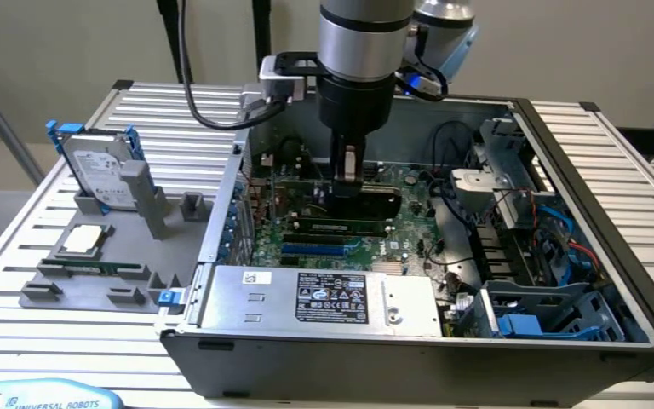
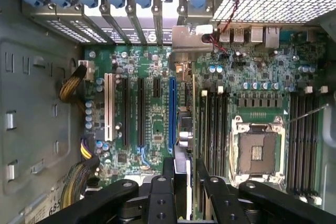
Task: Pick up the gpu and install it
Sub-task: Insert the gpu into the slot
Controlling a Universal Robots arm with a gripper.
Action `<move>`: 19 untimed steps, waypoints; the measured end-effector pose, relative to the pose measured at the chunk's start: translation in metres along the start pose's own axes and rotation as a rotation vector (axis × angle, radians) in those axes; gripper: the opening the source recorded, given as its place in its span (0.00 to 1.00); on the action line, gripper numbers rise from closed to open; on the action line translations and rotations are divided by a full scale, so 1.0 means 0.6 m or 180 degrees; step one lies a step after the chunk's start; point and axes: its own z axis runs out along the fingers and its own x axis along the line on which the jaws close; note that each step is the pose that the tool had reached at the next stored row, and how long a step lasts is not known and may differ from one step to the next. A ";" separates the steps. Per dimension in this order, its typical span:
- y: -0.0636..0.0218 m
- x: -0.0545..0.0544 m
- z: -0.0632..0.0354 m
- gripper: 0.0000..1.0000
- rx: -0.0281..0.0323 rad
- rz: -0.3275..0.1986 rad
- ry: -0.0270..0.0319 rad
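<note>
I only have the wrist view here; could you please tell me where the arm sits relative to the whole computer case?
Observer: The gripper is inside the open computer case, holding the gpu on edge over the motherboard.
Operator: Thank you. Is anything standing outside the case?
Observer: Yes, on the exterior view's left there is a grey fixture with a hard drive in a blue frame upright in it.
Operator: And what lies along the case's near side?
Observer: A silver power supply with a black label on top.
</note>
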 end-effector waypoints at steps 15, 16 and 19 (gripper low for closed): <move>0.042 0.023 0.040 0.27 -0.0009 -0.0029 0.0000; 0.042 0.024 0.042 0.27 -0.0008 -0.0028 -0.0001; 0.042 0.025 0.048 0.27 -0.0010 -0.0019 0.0000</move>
